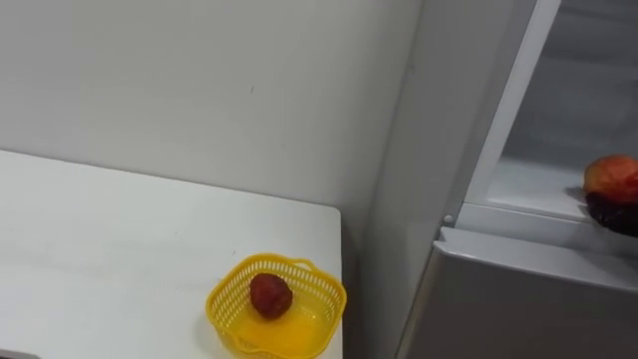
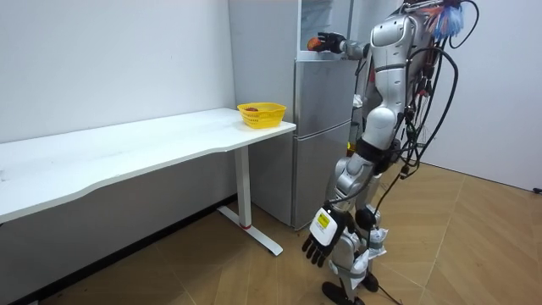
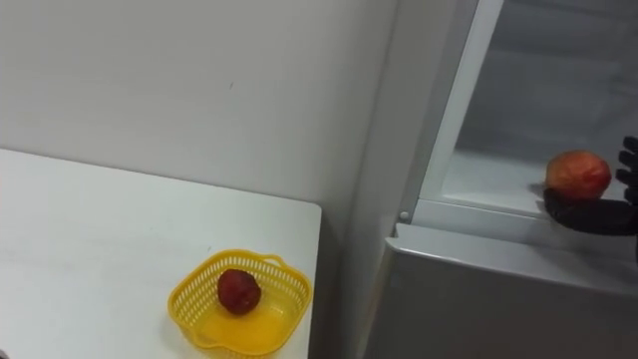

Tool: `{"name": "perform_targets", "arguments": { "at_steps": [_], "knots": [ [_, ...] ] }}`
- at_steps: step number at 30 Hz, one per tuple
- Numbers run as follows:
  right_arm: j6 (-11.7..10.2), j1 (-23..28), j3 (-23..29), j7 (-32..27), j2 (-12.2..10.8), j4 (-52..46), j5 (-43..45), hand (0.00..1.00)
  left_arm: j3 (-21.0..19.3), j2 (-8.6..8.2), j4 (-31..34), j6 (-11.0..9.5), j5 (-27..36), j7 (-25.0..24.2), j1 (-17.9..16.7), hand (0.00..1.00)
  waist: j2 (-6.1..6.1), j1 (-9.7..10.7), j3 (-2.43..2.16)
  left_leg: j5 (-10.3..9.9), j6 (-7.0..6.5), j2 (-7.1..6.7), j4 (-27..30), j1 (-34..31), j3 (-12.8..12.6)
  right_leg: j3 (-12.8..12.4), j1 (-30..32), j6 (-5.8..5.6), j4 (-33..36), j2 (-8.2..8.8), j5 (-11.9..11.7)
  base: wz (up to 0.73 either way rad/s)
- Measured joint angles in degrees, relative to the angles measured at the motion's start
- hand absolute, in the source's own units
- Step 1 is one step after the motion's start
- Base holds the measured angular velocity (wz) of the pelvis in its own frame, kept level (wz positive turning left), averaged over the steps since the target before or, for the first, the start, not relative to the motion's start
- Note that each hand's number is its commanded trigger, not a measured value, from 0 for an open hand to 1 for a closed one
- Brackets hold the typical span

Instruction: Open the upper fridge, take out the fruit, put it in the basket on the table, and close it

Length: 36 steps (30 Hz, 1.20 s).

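Okay, fridge (image 2: 322,127) upper compartment open. White table (image 1: 100,249) beside it carries yellow basket (image 1: 277,304) with one dark red fruit (image 1: 270,295), likely the drop spot. Right hand (image 3: 598,211) reaches for orange-red fruit (image 3: 577,176) at shelf edge, ready to grasp. Left hand (image 2: 320,241) hangs slack.

Basket (image 1: 221,299) glossy yellow plastic; table (image 1: 120,249) smooth matt white; fridge (image 1: 518,299) smooth grey metal.

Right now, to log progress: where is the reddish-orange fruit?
The reddish-orange fruit is at the right eye view's right edge, by the open right hand at the upper fridge opening, right of the yellow basket.
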<state>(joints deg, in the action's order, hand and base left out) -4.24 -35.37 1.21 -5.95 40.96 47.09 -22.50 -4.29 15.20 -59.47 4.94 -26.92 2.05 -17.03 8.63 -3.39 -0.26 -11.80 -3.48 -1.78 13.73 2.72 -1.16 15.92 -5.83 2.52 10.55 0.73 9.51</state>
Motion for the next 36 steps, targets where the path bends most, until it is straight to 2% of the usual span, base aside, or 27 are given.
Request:
{"name": "perform_targets", "arguments": {
  "at_steps": [8, 24, 30, 36],
  "knots": [
    [-0.02, 0.0, -1.02, 1.82, 0.2, 0.19, -0.29, 0.0, -0.02, 0.24, -0.25, -0.16, -0.22, -0.55, 0.02, 0.0, 0.61, -0.29, 0.14, 0.06, 0.13, 0.06, -0.43, 1.09, 0.05, -0.03, -1.04, 0.14, -0.91, -0.15, 0.18, 0.0],
    [-0.2, -0.02, -2.16, 5.14, 0.43, 1.43, -5.02, 0.0, -0.03, 0.95, -0.29, -0.21, -0.18, -1.52, 0.3, 0.0, 0.75, -1.24, 0.22, 0.1, 0.21, 0.13, -0.28, 0.96, 0.01, -0.08, -0.59, 0.22, -0.8, -0.18, 0.14, -0.01],
    [-0.67, -0.65, -2.16, 8.22, 1.62, 4.13, -4.97, 0.0, -0.08, 1.35, -0.42, -0.05, -0.28, -1.69, 0.75, 0.0, 1.11, -1.8, 0.41, 0.1, 0.21, 0.11, -0.26, 0.96, -0.01, -0.01, -0.56, 0.22, -0.8, -0.16, 0.14, 0.0],
    [-0.41, -2.31, -2.54, 10.83, 2.48, 6.03, -5.07, 0.0, -0.06, 1.69, -0.34, -0.05, -0.28, -2.89, 0.95, 0.0, 1.27, -1.66, 0.34, 0.11, 0.22, 0.11, -0.26, 0.6, -0.03, -0.01, -0.1, 0.23, -0.7, -0.17, 0.14, 0.0]
  ]
}}
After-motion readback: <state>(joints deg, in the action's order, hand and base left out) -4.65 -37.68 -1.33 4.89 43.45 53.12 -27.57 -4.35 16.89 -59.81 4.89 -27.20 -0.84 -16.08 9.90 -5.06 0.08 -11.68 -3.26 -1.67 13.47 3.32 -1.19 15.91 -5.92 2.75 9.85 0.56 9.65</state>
